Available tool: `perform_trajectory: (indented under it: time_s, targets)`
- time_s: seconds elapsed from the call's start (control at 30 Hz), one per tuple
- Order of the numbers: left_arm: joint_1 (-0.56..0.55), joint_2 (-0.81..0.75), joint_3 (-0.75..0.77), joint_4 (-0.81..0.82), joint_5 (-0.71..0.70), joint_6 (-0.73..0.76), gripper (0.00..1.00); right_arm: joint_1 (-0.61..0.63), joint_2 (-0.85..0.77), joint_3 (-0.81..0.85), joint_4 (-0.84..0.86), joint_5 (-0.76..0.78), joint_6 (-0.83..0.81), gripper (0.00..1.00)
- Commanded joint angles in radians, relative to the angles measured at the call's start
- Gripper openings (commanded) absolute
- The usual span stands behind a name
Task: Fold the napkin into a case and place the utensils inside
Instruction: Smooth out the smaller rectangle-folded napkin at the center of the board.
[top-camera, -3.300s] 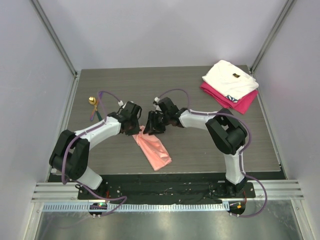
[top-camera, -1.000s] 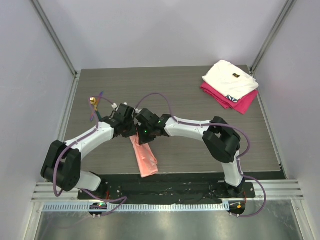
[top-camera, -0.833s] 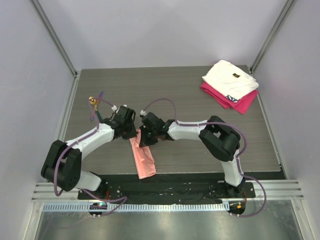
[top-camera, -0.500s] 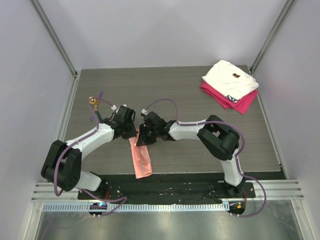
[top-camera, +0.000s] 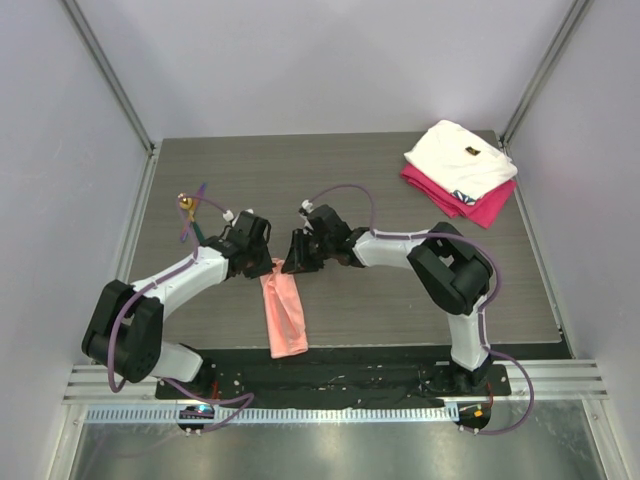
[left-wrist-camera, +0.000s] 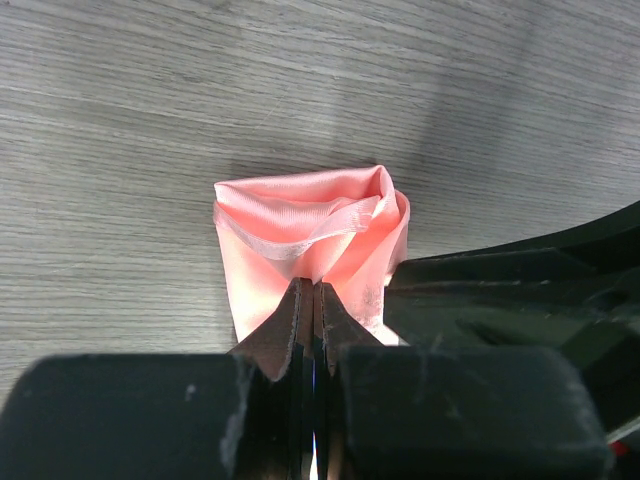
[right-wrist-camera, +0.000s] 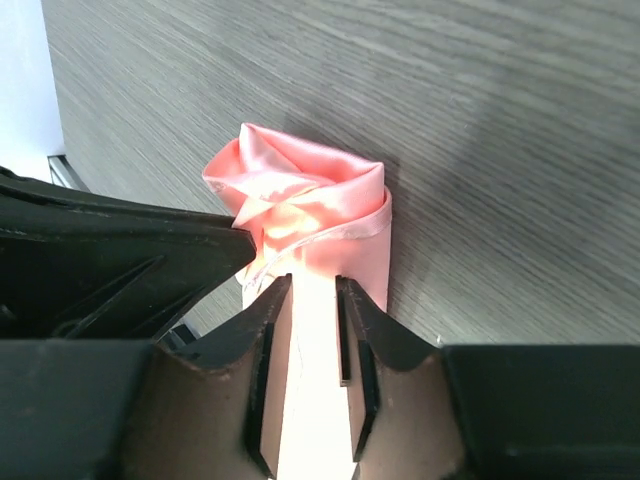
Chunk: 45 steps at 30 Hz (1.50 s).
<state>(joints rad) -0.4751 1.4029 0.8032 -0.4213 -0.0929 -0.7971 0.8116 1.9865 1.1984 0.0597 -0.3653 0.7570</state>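
On the table (top-camera: 400, 190), napkin (top-camera: 283, 318) lay folded to a strip, left gripper (left-wrist-camera: 313, 292) clamped on it, right gripper (right-wrist-camera: 313, 288) w/ jaws apart; utensils (top-camera: 188, 211) not yet in

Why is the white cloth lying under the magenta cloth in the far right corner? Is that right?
Not quite. The white cloth lies on top of the magenta cloth, not under it. They are in the far right corner, as you said. The top external view shows it.
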Motion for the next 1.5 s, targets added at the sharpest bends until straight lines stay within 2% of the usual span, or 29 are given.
perform_trajectory:
  time_s: [0.0,0.2,0.37,0.63,0.77,1.1,1.37,1.43,1.47]
  targets:
    - [0.006,-0.012,0.027,0.012,0.01,0.012,0.0,-0.003,-0.011,0.036,0.06,-0.038,-0.007,0.28]
    - [0.007,-0.015,0.022,0.013,0.019,0.007,0.0,0.0,0.037,0.036,0.163,-0.087,0.067,0.13]
    - [0.006,-0.019,0.014,0.022,0.035,-0.004,0.0,0.003,0.087,0.035,0.241,-0.106,0.133,0.11]
    - [0.023,-0.01,0.007,0.024,0.042,-0.017,0.0,0.012,0.156,0.02,0.351,-0.053,0.205,0.06]
    - [0.024,-0.002,0.017,0.03,0.059,-0.011,0.0,0.009,0.158,0.052,0.261,-0.05,0.131,0.08]
    - [0.029,0.113,0.017,0.078,0.071,-0.005,0.0,0.001,0.08,0.069,0.111,-0.063,0.108,0.14]
    - [0.029,0.104,0.016,0.082,0.076,0.012,0.0,-0.002,-0.038,0.063,-0.052,0.02,-0.001,0.15]
    - [0.029,0.085,0.022,0.064,0.074,0.024,0.04,0.0,-0.058,0.058,-0.13,0.051,-0.047,0.15]
    - [0.029,0.058,0.022,0.058,0.07,0.027,0.14,0.0,-0.077,0.056,-0.144,0.06,-0.062,0.15]
